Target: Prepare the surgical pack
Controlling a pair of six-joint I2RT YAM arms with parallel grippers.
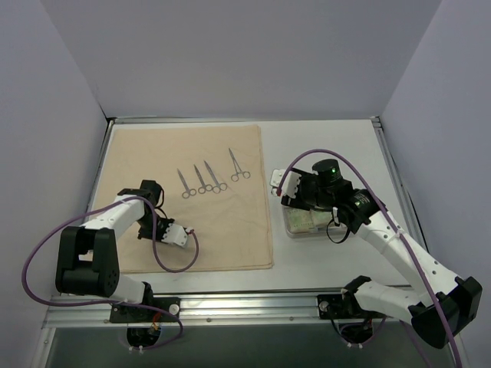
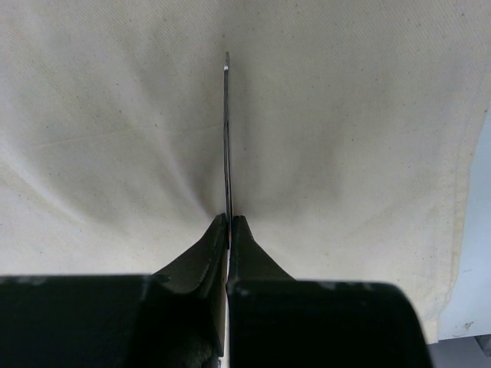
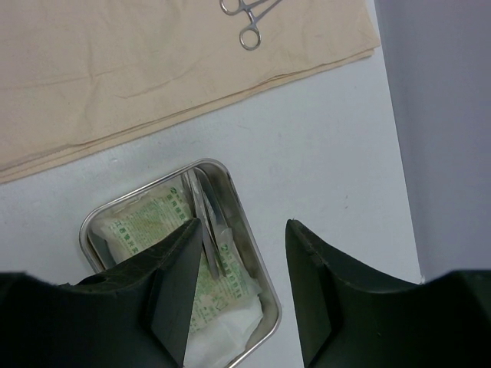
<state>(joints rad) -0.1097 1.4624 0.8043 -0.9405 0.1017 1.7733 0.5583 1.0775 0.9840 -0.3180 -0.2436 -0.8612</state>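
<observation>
Four forceps [image 1: 203, 181] lie in a row on the beige cloth [image 1: 153, 153], their long axes running near to far with a slight lean: tips to the far left, ring handles toward the near side. The cloth is spread flat over the left part of the counter [image 1: 337, 138].

Near the cloth's near edge, the left claw [image 2: 229, 222] is pinched tight on a thin steel strip [image 2: 227, 138]. It is seen edge-on, so what kind of instrument it is cannot be told. The strip lies crosswise to the downward-pointing fingers, nearly flat, its tip just above the cloth.

The steel tray [image 3: 229, 184] sits on bare counter just right of the cloth. It holds pale green packets [image 3: 146, 226], with tweezers [image 3: 205, 211] lying on them alongside one tray wall. The right claw [image 3: 242, 228] hangs directly over the tray with its jaws apart and nothing between them; the tweezers lie just inside its left finger
</observation>
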